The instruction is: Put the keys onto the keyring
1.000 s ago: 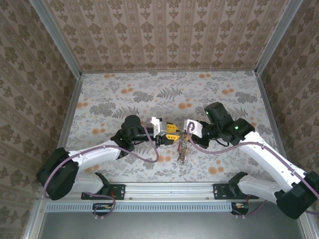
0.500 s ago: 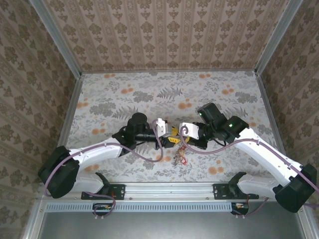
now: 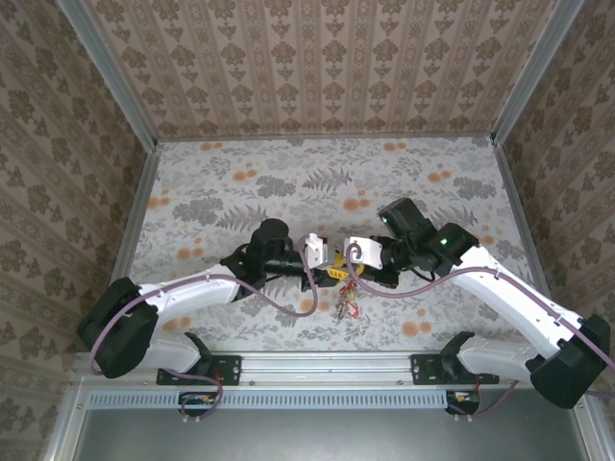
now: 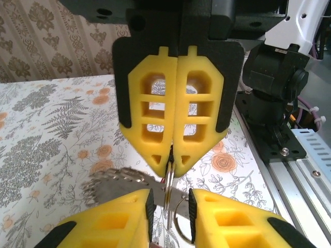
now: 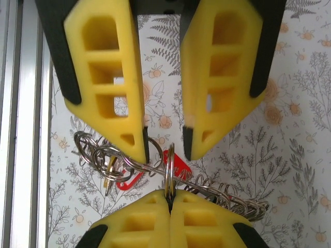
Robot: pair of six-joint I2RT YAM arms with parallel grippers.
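Left gripper, drawn closer to the right gripper than a second before, stands parted astride the keyring that the right clamps edge-on, red-tagged keys dangling beneath; closing off-centre could twist the ring from that thin pinch.

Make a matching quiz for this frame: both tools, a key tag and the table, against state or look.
1 left tool
2 right tool
3 key tag
4 table

A floral print
B shut on the keyring
C red
D jaws apart, one on each side of the keyring

Pairs: 1-D, 2-B, 3-C, 4-A
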